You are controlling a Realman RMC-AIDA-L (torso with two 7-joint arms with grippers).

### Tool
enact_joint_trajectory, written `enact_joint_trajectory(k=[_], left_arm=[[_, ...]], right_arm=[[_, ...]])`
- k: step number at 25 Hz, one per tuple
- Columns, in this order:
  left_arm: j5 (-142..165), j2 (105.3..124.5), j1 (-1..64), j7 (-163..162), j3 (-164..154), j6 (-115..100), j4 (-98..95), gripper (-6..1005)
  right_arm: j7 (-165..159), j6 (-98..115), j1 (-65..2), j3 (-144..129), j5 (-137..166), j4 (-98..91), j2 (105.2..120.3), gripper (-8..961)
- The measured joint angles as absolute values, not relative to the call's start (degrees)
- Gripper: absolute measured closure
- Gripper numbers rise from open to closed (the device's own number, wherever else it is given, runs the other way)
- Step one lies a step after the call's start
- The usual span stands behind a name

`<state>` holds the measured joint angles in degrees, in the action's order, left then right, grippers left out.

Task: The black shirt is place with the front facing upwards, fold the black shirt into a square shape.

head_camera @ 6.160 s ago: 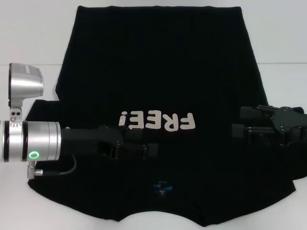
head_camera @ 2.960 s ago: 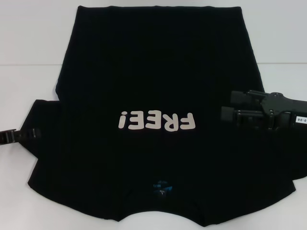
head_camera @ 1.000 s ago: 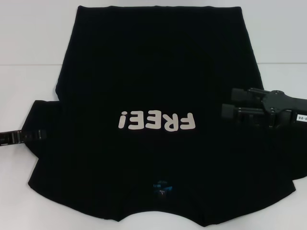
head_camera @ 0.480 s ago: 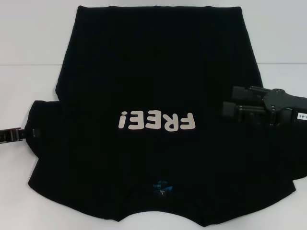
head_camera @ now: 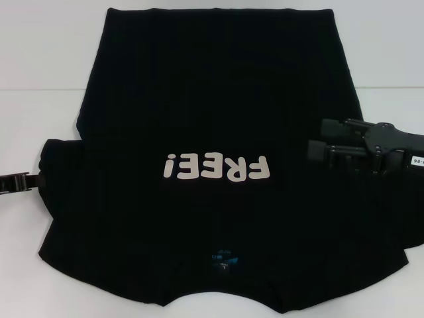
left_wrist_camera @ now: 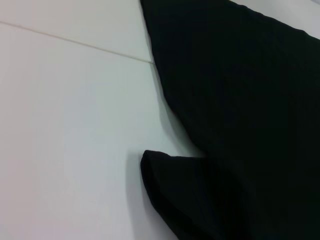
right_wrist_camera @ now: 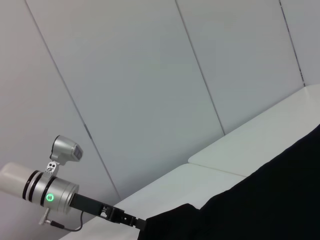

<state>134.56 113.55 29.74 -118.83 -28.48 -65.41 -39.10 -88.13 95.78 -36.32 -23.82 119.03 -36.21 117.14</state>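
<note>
I am looking down from the head camera at the black shirt (head_camera: 218, 132), which is lying front up and filling most of the frame, from the bottom edge to the top. Nearest me, at the bottom centre, the small blue neck label (head_camera: 222, 262) is showing at the collar. Just above it, in the middle of the frame, the cream letters "FREE!" (head_camera: 217, 167) are reading upside down to me.

At the left edge, about mid-height, the left gripper (head_camera: 25, 181) is reaching in low and its tip is meeting the end of the shirt's left sleeve (head_camera: 56, 175); I cannot tell whether the fingers are pinching the cloth or merely beside it. The left wrist camera is showing that sleeve end (left_wrist_camera: 165, 185) lying on the white table (left_wrist_camera: 65, 125).

At the right, slightly above mid-height, the right gripper (head_camera: 321, 147) is hanging over the shirt's right side, its two fingers (head_camera: 331, 126) standing apart with nothing between them.

Farthest off, along the top of the frame, the shirt's hem is lying straight across the table (head_camera: 40, 59).
</note>
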Motion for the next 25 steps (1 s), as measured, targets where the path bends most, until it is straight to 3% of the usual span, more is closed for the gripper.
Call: enact_joint_trajectory(k=[6,25], left_arm=[[134.77,113.55,29.88,-118.82,-28.48,-65.21,-39.09,979],[135.06,112.2,31.78,-118.75,-28.48,-56.48,-39.2,944]], right_arm=[[-88.11,95.79,-36.3,-23.82,118.98,-36.21,117.14,40],[-87.82,94.86,-36.3,-23.82,118.56,-35.8,118.01,39]])
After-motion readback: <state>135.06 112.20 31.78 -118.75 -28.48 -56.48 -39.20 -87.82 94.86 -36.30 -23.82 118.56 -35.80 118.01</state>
